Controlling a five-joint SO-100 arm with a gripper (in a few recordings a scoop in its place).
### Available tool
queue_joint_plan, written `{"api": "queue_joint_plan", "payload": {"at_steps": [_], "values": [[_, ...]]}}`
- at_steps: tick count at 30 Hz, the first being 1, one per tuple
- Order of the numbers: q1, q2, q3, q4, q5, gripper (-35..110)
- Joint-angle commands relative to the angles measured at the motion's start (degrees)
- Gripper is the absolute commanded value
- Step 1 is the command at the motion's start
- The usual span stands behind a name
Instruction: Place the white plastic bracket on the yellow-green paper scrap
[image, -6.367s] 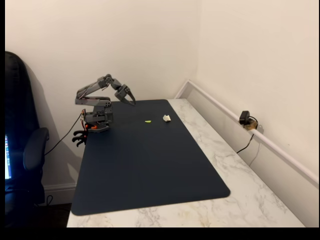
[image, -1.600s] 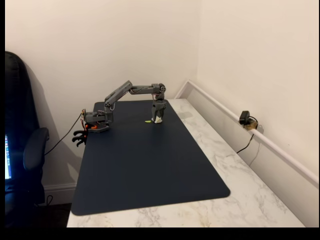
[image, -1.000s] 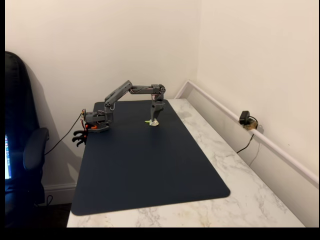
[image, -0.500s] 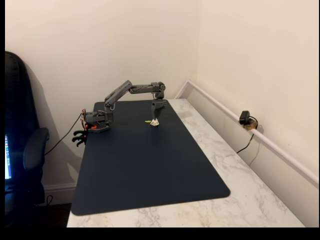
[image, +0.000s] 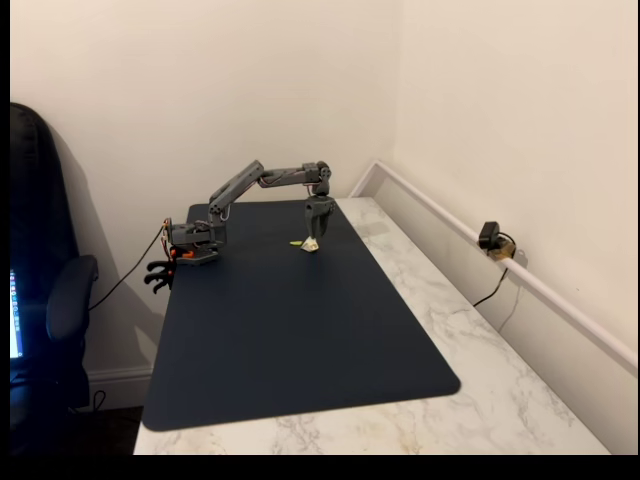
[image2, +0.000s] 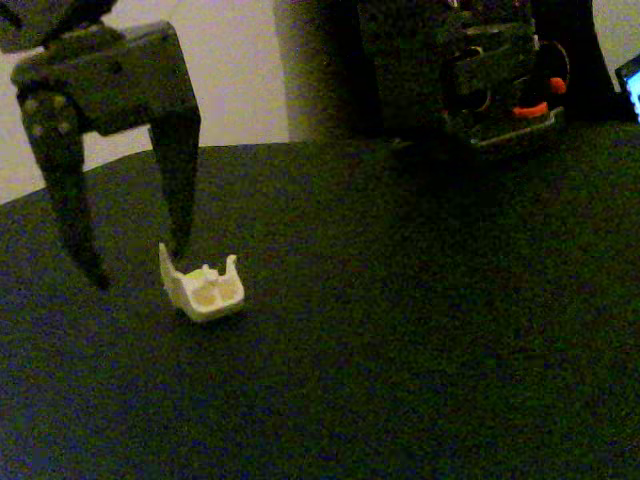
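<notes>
Hand: the hand (image2: 135, 265) was seen with its two fingers spread apart and nothing between them, its tips poised just above the dark mat (image2: 400, 360); in the wide fixed view it (image: 314, 240) hung straight down from the outstretched arm (image: 262, 180).
Bracket: the white plastic bracket (image2: 205, 290) lay on the mat, just beside the nearer finger and not gripped; it was judged to have been let go there, since the fingers stood clear of it.
Paper scrap: a yellow-green paper scrap (image: 297, 243) was seen on the mat in the wide view, just left of the bracket (image: 313, 246).
Placement: whether the bracket rested on the scrap or merely next to it could not be told; in the wide view most of the scrap appeared uncovered.
Close view: the spread fingers and the bracket's prongs and hollow underside were shown plainly.
Wide view: the scrap, the whole arm, its base (image: 195, 245) and the marble desk (image: 480, 380) were shown, but the hand's opening was too small to read.
</notes>
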Motion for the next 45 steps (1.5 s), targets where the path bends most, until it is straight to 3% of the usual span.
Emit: {"api": "queue_joint_plan", "payload": {"at_steps": [1, 6, 14, 22, 37, 41, 45], "values": [[-0.3, 7.6, 3.0, 2.5, 1.3, 32], [-1.9, 16.4, 12.7, 2.5, 3.4, 42], [-5.9, 24.8, 22.1, 2.4, 7.1, 44], [-9.2, 24.4, 29.9, -4.4, 9.9, 45], [-7.5, 11.1, 17.4, -4.3, 8.2, 45], [-7.1, 8.4, 13.6, -2.7, 8.1, 37], [-6.5, 6.7, 11.0, -1.5, 8.0, 18]]}}
